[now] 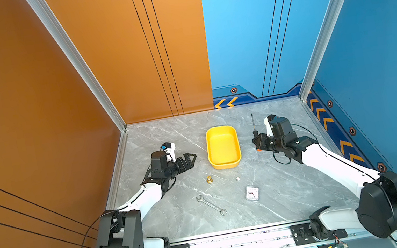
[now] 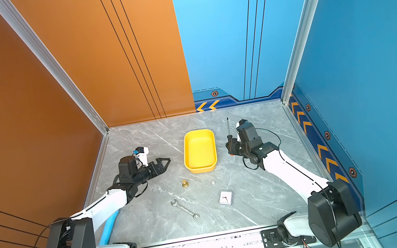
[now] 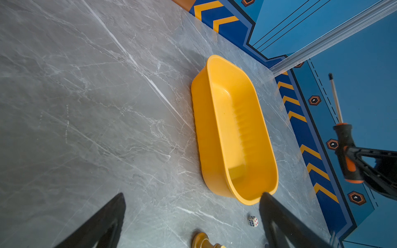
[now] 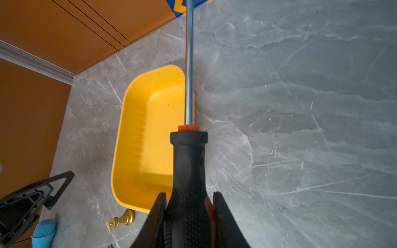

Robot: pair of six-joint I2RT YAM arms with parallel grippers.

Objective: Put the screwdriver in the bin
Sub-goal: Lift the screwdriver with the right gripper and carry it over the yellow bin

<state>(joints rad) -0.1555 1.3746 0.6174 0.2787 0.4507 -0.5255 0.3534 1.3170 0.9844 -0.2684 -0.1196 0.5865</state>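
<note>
My right gripper [image 1: 256, 142] [image 4: 189, 194] is shut on the black handle of the screwdriver [image 1: 253, 124] [image 2: 228, 128] [image 4: 189, 154]. It holds the tool above the table just right of the bin, with the thin shaft pointing toward the back wall. The screwdriver's [image 3: 344, 137] orange end cap shows below the fingers. The yellow bin [image 1: 223, 146] [image 2: 199, 150] [image 3: 225, 128] [image 4: 137, 133] sits mid-table with nothing in it. My left gripper [image 1: 192, 157] [image 2: 166, 161] [image 3: 193, 196] stands open left of the bin, holding nothing.
In front of the bin lie a brass knob [image 1: 209, 179], a small die [image 1: 238, 178], a silver wrench [image 1: 211, 204] and a small square clock [image 1: 252, 193]. A blue cylinder [image 2: 111, 226] lies under the left arm. Walls close the table on three sides.
</note>
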